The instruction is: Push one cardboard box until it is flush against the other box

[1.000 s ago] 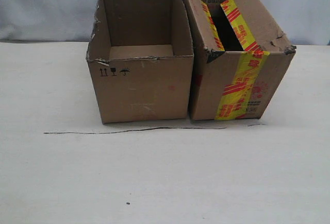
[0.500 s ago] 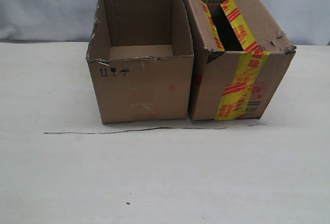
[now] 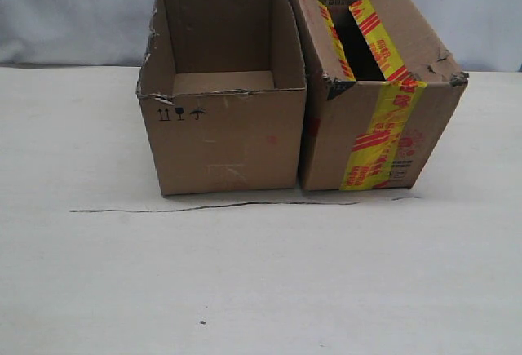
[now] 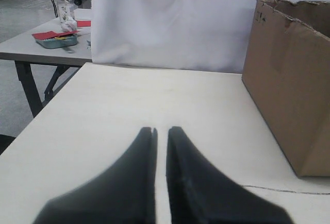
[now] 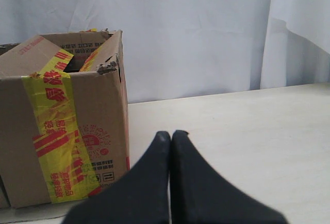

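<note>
Nothing in the exterior view has shifted over the last second: both boxes and the marks on the table [image 3: 261,290] lie exactly as before. Nearest on the table is a small dark speck [image 3: 202,322], then a thin dark line [image 3: 212,206] running just in front of the boxes. Behind it the cardboard box [image 3: 224,139] stands upright with its ragged rim open, and the other box [image 3: 371,126] is right beside it on the right, their near edges meeting with no table showing between them. A pale cloth backdrop [image 3: 73,12] hangs behind.

The left gripper [image 4: 161,130] is all but closed, a thin slit between its fingers, holding nothing above bare table, the cardboard box well clear of it. The right gripper [image 5: 171,134] has its fingers pressed together, empty, apart from the other box.
</note>
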